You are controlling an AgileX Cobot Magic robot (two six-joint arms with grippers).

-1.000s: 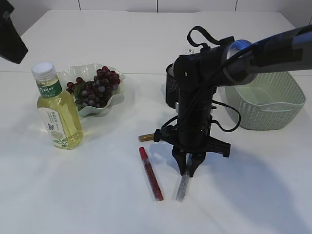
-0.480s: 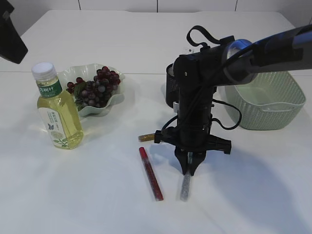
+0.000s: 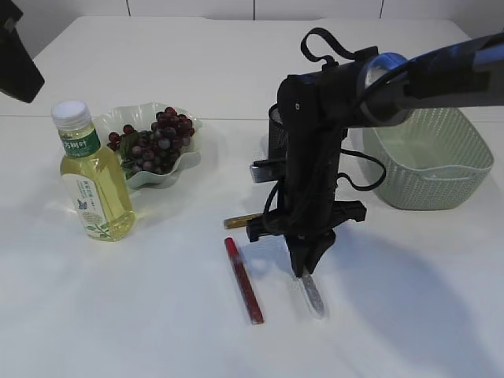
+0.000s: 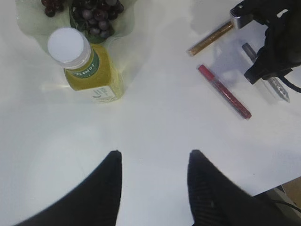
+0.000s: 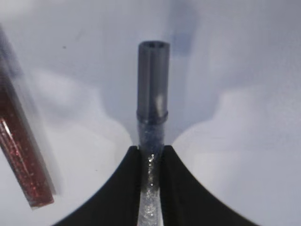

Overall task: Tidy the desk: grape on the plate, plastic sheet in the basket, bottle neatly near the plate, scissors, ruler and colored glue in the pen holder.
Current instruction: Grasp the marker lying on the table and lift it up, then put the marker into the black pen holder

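Three glue pens on the table: red one point(image 3: 244, 281), gold one point(image 3: 235, 222) half hidden behind the right arm, silver one point(image 5: 151, 141) now pinched in the right gripper point(image 3: 305, 266). A second ago those fingers straddled it apart; now they're clamped on its clear barrel, and its lower end has swung from left to right. Left gripper point(image 4: 155, 181) hangs open above bare table, holding nothing. Grapes point(image 3: 154, 140) sit on the plate point(image 3: 183, 160), bottle point(image 3: 93, 175) upright just beside it, basket point(image 3: 429, 161) at right, unchanged.
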